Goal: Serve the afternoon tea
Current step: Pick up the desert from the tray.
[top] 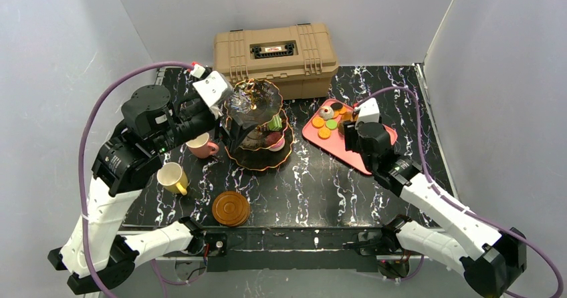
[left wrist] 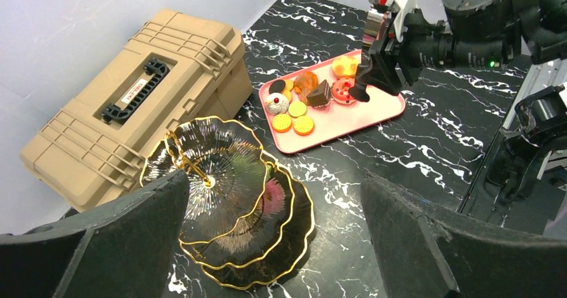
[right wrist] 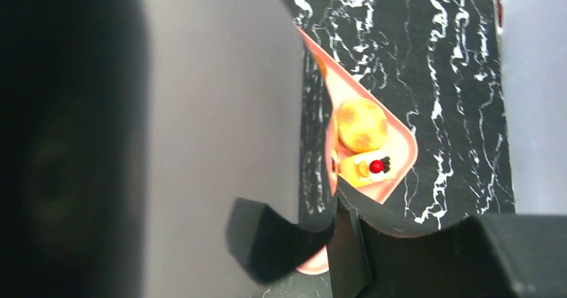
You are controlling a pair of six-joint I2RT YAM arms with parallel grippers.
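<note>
The three-tier black stand (top: pixel 257 125) with gold rims stands mid-table and carries a green layered cake and a pink pastry (top: pixel 275 140). My left gripper (top: pixel 226 125) hovers at the stand's left side, open wide. In the left wrist view the stand (left wrist: pixel 227 198) lies below and between the fingers (left wrist: pixel 100 244). A pink tray (top: pixel 348 144) holds several pastries (left wrist: pixel 304 104). My right gripper (top: pixel 348 123) hangs over the tray, jaws apart with nothing seen between them. In the right wrist view a yellow bun (right wrist: pixel 361 124) and a cherry-topped slice (right wrist: pixel 366 168) lie just beyond the right gripper (right wrist: pixel 314 241).
A tan toolbox (top: pixel 274 49) stands against the back wall behind the stand. A pink cup (top: pixel 200 145), a yellow cup (top: pixel 172 178) and a round brown saucer (top: pixel 231 208) sit at the front left. Grey walls close in both sides.
</note>
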